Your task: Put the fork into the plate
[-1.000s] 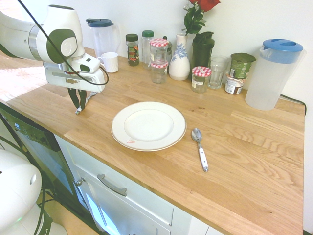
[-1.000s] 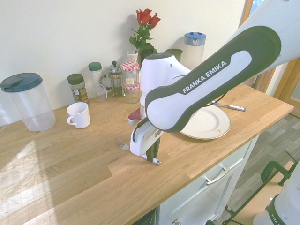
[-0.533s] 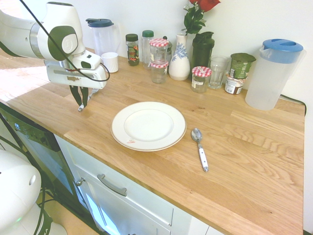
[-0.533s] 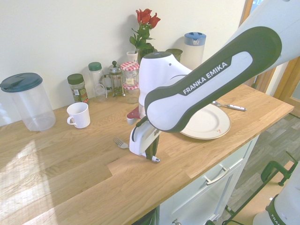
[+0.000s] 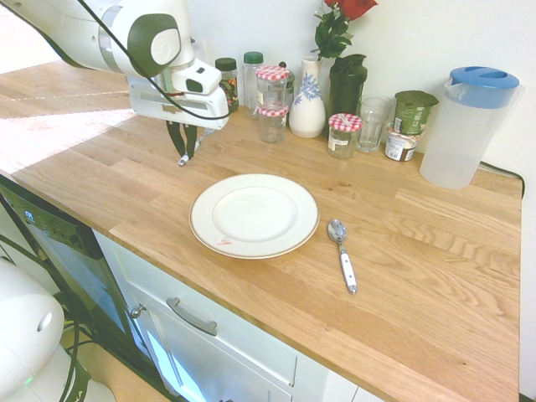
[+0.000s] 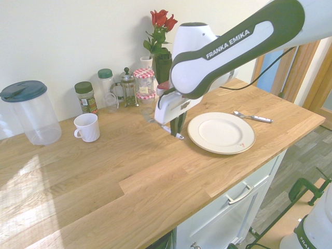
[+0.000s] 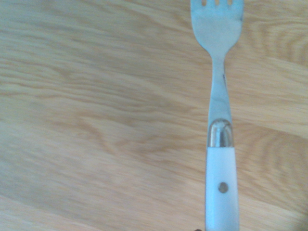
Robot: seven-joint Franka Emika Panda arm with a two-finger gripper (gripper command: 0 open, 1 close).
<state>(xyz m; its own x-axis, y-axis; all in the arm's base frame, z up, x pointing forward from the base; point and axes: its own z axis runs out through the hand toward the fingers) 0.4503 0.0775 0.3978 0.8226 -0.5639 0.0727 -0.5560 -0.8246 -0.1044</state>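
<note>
I am gripping the white-handled table fork [image 7: 221, 185] by its handle in my closed two-finger gripper [image 5: 183, 159], holding it above the wooden countertop [image 5: 126, 188] in the upper left of the first exterior view. The round dinner plate [image 5: 254, 215] is lying near the centre there. I am judging that this carry needs a firm pinch and enough height for the tines to clear the rim, then a low, gentle release over the middle.

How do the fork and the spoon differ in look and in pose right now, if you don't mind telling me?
The fork has tines; the spoon has a bowl. The fork is held by the gripper; the spoon lies on the counter. Both have white handles.
</note>
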